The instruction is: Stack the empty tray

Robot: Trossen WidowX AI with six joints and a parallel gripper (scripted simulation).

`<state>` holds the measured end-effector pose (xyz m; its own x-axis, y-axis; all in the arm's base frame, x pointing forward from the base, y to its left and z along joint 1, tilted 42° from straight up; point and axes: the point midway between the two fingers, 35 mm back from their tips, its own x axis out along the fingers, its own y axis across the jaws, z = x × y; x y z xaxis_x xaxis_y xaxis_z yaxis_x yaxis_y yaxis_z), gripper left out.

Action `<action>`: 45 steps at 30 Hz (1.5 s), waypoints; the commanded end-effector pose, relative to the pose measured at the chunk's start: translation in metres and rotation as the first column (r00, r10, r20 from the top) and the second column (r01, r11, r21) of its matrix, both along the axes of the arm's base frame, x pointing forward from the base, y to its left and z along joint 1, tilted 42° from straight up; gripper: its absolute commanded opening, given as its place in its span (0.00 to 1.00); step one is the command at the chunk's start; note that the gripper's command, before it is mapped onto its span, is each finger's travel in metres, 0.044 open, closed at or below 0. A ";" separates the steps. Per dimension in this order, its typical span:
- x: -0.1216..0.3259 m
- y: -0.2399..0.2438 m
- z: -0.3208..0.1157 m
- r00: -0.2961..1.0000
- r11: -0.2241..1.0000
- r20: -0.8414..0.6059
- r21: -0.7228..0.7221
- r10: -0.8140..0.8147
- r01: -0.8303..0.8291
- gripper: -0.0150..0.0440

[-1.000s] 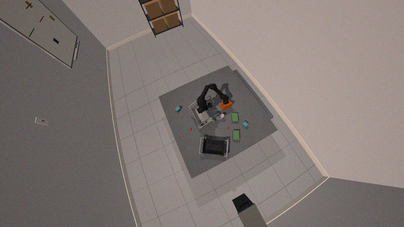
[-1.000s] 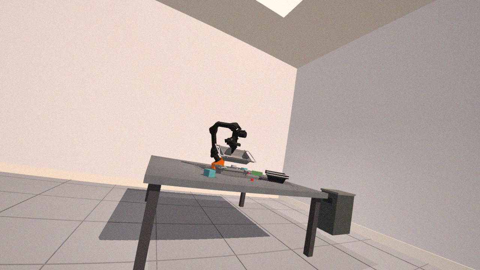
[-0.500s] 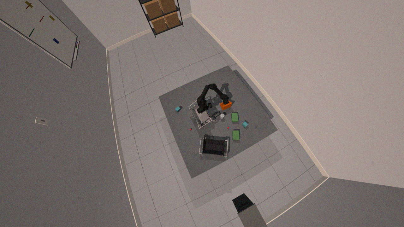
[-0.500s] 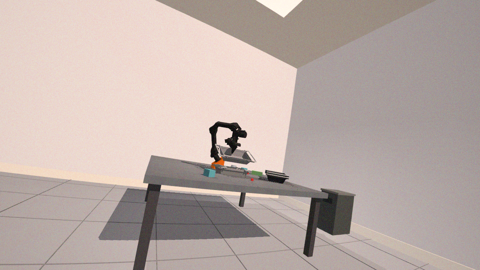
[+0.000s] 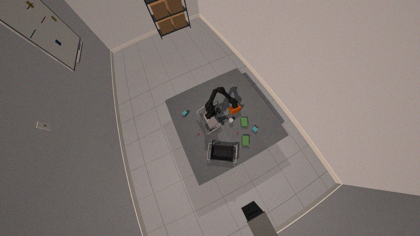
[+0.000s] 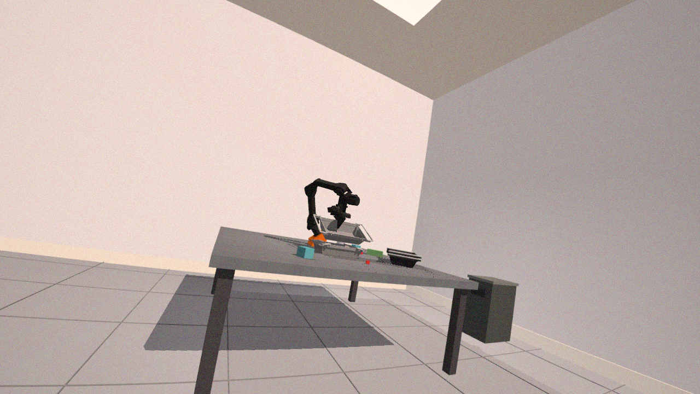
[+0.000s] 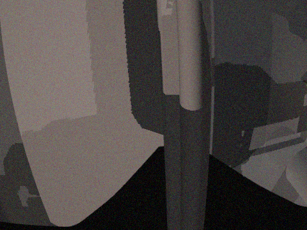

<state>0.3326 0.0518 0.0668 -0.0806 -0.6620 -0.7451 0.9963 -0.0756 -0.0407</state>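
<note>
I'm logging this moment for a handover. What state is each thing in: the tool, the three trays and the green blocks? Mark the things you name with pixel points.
Tool (image 5: 209, 116) (image 6: 337, 227) (image 7: 176, 156): shut on the raised tray.
Raised tray (image 5: 212, 122) (image 6: 353, 229) (image 7: 57, 64): held clear of the table.
Lower grey tray (image 6: 337, 252): on the table; bar positions unclear.
Black tray (image 5: 223, 152) (image 6: 403, 262): upright on the table, open-topped.
Green blocks (image 5: 244, 121) (image 5: 245, 140) (image 6: 374, 253): lying on the table.

Boxes (image 5: 166, 25) fill a dark shelf rack (image 5: 155, 27).
</note>
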 end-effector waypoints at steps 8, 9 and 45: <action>0.000 -0.006 -0.007 1.000 1.000 0.023 0.001 0.018 -0.018 0.25; 0.000 -0.007 -0.008 1.000 1.000 0.023 0.001 0.018 -0.018 0.25; -0.019 -0.022 -0.027 1.000 1.000 0.022 -0.001 0.018 -0.018 0.25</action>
<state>0.3166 0.0331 0.0410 -0.0434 -0.6643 -0.7462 0.9986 -0.0510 -0.0126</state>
